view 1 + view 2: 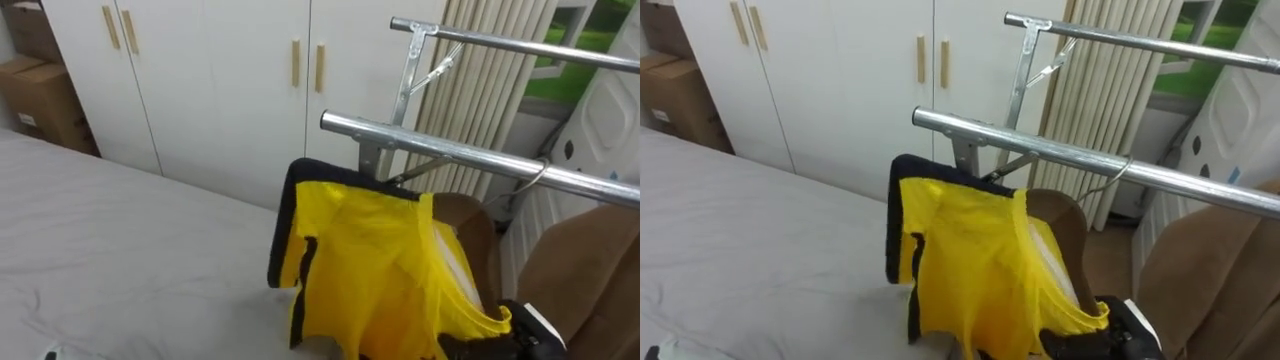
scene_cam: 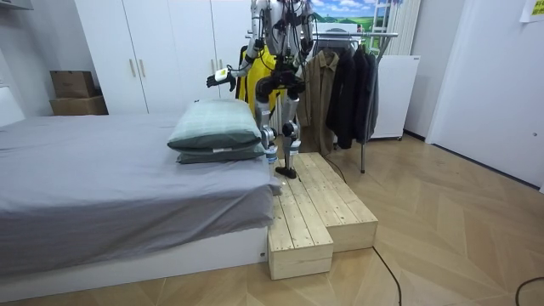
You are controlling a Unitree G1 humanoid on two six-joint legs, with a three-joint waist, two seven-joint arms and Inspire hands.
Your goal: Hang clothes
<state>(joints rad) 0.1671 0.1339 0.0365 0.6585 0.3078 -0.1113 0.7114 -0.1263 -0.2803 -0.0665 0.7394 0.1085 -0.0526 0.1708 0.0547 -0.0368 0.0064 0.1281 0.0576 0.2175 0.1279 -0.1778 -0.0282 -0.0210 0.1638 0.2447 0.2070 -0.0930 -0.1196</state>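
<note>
Robot stands on a wooden platform (image 2: 314,204) betw. the grey bed (image 1: 110,250) and a clothes rack w/ dark coats (image 2: 348,85), facing white wardrobe doors (image 1: 210,80). The yellow shirt (image 1: 380,260), dark-trimmed, is up in front of it, just below the rack's lower metal rail (image 1: 450,150) and hanging from it. Its bunched hem meets the right hand (image 1: 1110,335) at the lower right; fingers shut on the cloth. Left hand (image 2: 223,78) is out over the bed near two stacked pillows (image 2: 217,127), too small to read its fingers. Cardboard boxes (image 1: 35,90) sit by the wardrobe and a brown coat (image 1: 580,270) hangs on the right.
</note>
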